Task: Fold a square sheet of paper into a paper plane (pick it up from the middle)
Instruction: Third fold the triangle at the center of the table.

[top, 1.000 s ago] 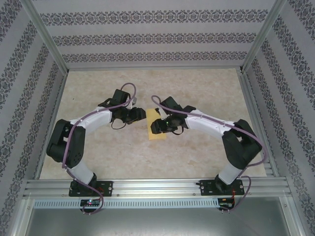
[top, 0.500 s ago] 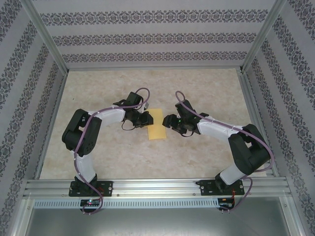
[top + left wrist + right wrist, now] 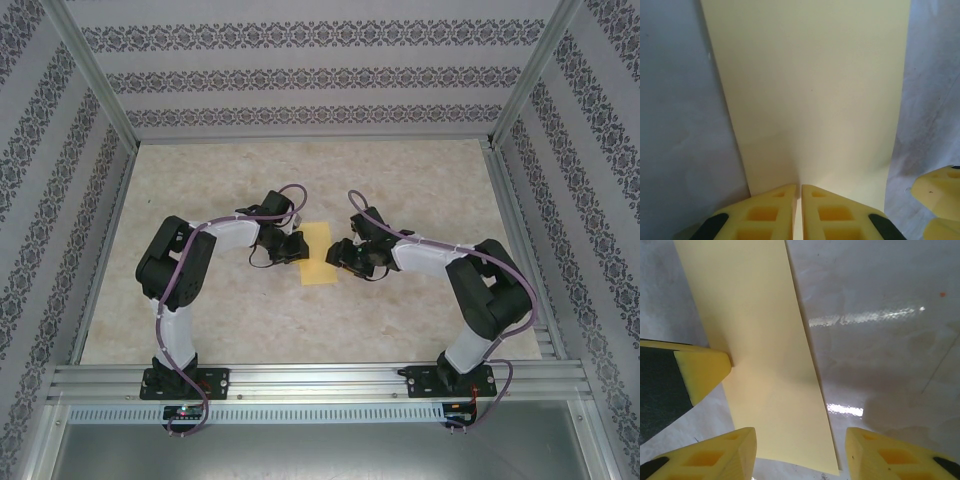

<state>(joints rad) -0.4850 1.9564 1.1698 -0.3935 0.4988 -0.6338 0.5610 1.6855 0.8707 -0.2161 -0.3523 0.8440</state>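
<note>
Left end effector point(image 3: 797, 189) pinched shut on the left long edge of the folded yellow sheet of paper point(image 3: 318, 253), which lay on the tabletop point(image 3: 420, 180), long axis running away from the robot; right end effector point(image 3: 800, 440) hung half open just over its right edge, about equally near.
</note>
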